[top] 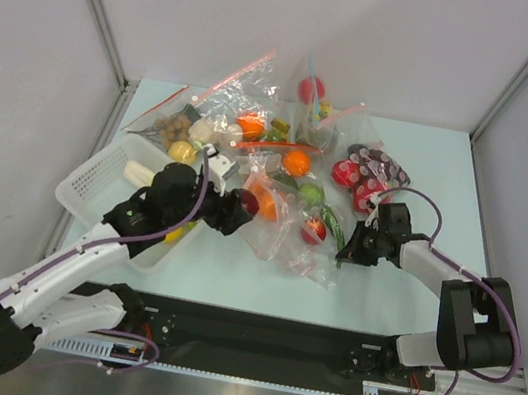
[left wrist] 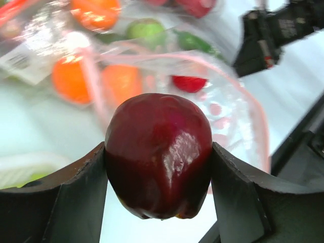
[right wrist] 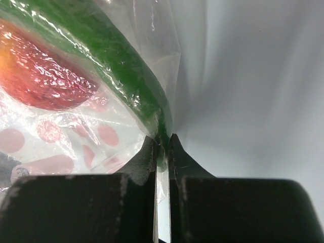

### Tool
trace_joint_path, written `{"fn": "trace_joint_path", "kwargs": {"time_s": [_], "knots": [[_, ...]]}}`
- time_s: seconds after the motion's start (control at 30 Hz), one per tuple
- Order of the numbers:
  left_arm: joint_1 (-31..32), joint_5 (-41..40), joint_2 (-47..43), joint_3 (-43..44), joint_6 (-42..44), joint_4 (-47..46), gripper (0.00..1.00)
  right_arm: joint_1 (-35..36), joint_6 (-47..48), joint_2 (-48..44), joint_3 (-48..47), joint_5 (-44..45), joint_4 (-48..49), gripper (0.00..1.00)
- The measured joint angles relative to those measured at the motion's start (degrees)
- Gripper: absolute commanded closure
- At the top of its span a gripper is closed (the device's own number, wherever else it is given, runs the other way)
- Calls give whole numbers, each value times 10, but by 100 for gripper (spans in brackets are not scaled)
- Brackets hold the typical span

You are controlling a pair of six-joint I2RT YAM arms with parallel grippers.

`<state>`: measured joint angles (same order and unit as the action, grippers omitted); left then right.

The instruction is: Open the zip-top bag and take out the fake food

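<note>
Surroundings: pale grey walls close in three sides of a light counter (top: 437, 196); both arm bases sit at its near edge.
Zip-top bag: the zip-top bag (top: 284, 231), clear and crinkled with a pale pink strip along its mouth, lies near the middle of the counter, between the two pincers.
Bag contents: an orange (left wrist: 121, 83), a small red piece (top: 313, 230) and a long green piece (right wrist: 126, 76) show through the film.
Left pincer: the left pincer (left wrist: 158, 169) grips a dark red apple (left wrist: 158, 147) between its two fingers. It holds the apple clear of the counter, outside the bag and just beside the bag's left side.
Right pincer: the right pincer (right wrist: 162, 144) is closed on a fold of the bag's clear film at the bag's right edge. The jaws nearly meet, and the green piece presses against the film just above them.
Basket: a white slotted basket (top: 84, 183) sits at the counter's left edge, with a white stick-shaped piece (top: 136, 173) in it.
Other bags: smaller red-strip bags (top: 225, 100) and a blue-strip bag (top: 305, 103) crowd the far side; a grape bag (top: 376, 166) lies right of the middle.
</note>
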<state>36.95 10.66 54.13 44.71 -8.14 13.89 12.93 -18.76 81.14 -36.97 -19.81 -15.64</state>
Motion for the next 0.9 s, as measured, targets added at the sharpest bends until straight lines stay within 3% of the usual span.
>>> {"fn": "trace_joint_path", "kwargs": {"time_s": [0.2, 0.33, 0.37, 0.53, 0.63, 0.9], "knots": [[-83, -101, -46, 3, -21, 60, 44, -1, 2, 0, 0, 0, -1, 100], [-172, -196, -86, -10, -56, 66, 34, -2, 4, 0, 0, -1, -2, 100], [-187, -213, -94, -15, -64, 67, 28, -2, 4, 0, 0, -1, -2, 100], [-242, -287, -127, -61, -111, 54, 19, -3, 5, -1, 0, -2, -3, 100], [-250, -311, -117, -78, -129, 49, 0, -3, 6, -2, 0, -2, -3, 100], [-252, -337, -95, -96, -152, 44, 0, -4, 8, -2, 0, -4, -3, 100]]}}
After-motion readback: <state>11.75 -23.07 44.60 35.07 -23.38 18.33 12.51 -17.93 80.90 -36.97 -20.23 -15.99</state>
